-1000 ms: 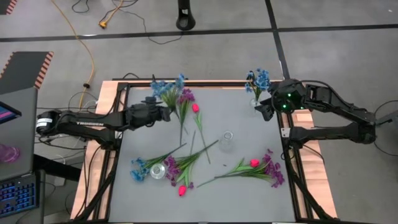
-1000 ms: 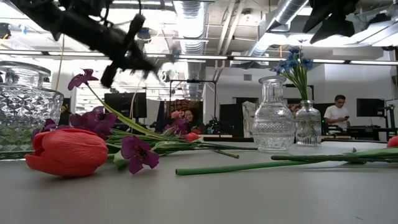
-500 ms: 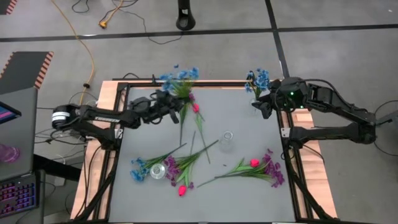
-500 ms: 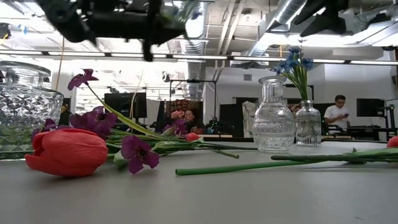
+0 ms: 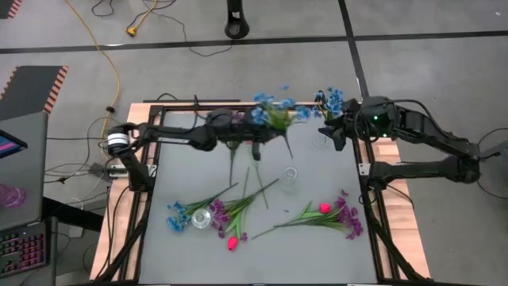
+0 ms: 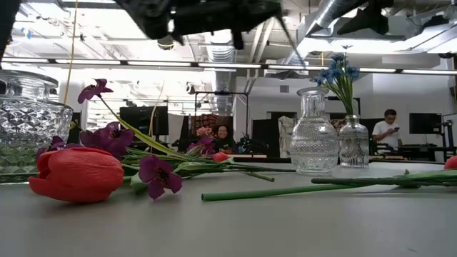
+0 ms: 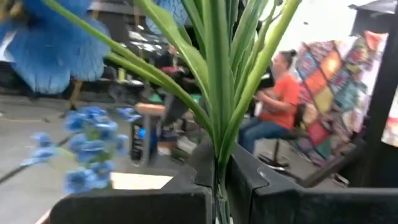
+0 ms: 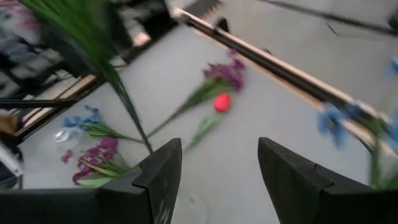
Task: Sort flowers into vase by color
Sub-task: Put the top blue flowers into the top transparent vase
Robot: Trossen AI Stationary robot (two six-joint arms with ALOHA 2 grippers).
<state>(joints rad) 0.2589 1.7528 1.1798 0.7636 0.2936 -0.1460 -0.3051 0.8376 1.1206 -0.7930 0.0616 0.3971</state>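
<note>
My left gripper [image 5: 255, 131] hangs over the table's far edge, shut on a blue flower sprig [image 5: 274, 113] with green leaves, which shows close up in the left wrist view [image 7: 217, 93]. My right gripper [image 5: 337, 131] stands open at the far right, beside a small glass vase that holds blue flowers [image 5: 333, 99]. In the right wrist view nothing sits between its fingers [image 8: 217, 180]. A clear vase [image 5: 290, 179] stands mid-table and another [image 5: 200, 217] at the near left. Purple, blue and pink-red flowers [image 5: 325, 214] lie flat on the table. My left gripper pinches the blue sprig's bundled green stems [image 7: 217, 186] between its two fingers, just below where the leaves fan out. The fingers lie about level, pointing toward the table's right side. The sprig is lifted clear of the table, with its blossoms [image 5: 279, 103] beyond the fingertips.
A purple sprig and a tulip [image 5: 238, 155] lie partly under my left arm. A mixed bunch [image 5: 226, 213] lies at the near left by the vase there. In the low view a red tulip [image 6: 78, 175] lies close. People sit in the room beyond the table.
My left gripper has swung along the far edge toward the table's right and risen, rolling as it went. The blue sprig has gone with it, lifted clear of the table, and now hangs close to my right gripper. My right gripper has risen a little, turning slightly.
</note>
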